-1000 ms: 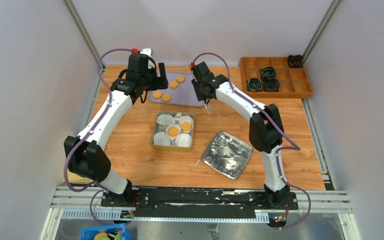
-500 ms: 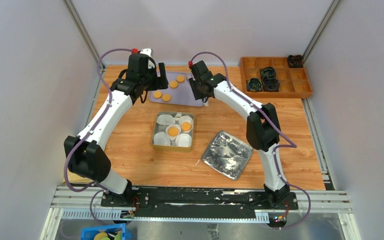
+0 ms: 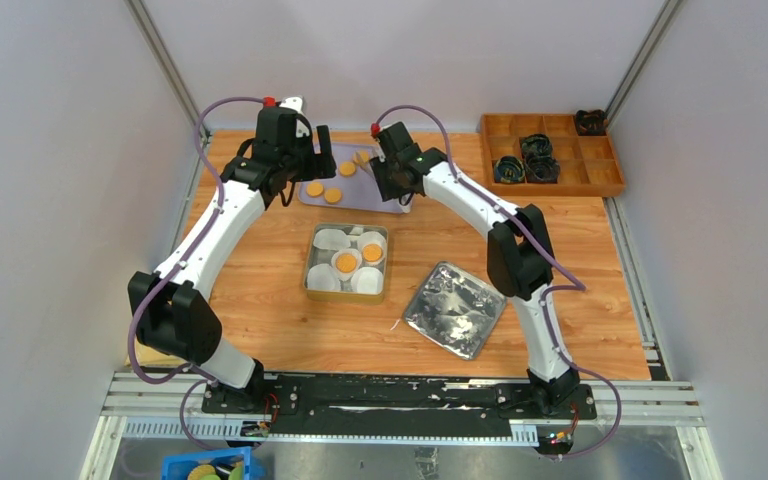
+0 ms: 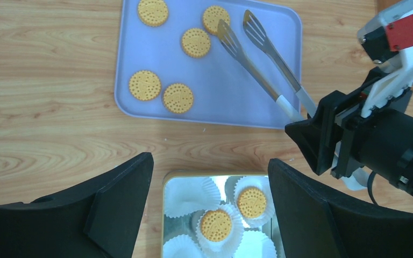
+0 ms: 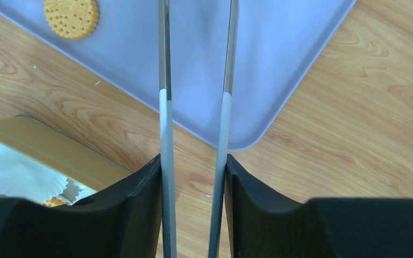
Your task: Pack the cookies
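Several round orange-yellow cookies (image 4: 196,42) lie on a lavender tray (image 4: 231,102); they also show in the top view (image 3: 314,188). Two more cookies (image 4: 215,224) sit in white paper liners inside a metal tin (image 3: 307,272). My right gripper (image 5: 193,172) is shut on a pair of metal tongs (image 5: 164,80). The tongs (image 4: 258,59) reach over the tray with their blades apart, and the tips are at the far cookie (image 4: 215,19). My left gripper (image 4: 209,166) is open and empty, hovering high over the left part of the tray.
A crumpled foil lid (image 3: 454,308) lies right of the tin. A wooden compartment box (image 3: 550,152) with black items stands at the back right. Grey walls close in both sides. The right arm (image 4: 376,140) is close beside my left gripper.
My right gripper has moved left and farther over the tray, bringing the tongs toward the far cookies. The left arm has not moved.
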Action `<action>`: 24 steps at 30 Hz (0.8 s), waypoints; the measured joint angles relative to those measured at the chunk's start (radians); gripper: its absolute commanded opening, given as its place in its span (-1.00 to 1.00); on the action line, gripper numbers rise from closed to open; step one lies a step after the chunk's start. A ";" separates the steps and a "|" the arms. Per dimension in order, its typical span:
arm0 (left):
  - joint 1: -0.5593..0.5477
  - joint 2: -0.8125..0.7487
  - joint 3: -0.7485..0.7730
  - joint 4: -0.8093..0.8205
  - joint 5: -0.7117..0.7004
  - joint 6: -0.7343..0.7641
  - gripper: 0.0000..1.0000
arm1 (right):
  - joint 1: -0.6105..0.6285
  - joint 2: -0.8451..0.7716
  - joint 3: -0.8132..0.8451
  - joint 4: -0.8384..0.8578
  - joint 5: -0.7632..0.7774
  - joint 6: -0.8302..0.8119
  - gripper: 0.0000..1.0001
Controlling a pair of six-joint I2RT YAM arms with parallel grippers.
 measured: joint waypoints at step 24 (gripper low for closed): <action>0.011 0.000 0.000 0.000 0.000 0.005 0.69 | 0.000 0.179 0.134 -0.002 0.019 -0.003 -0.10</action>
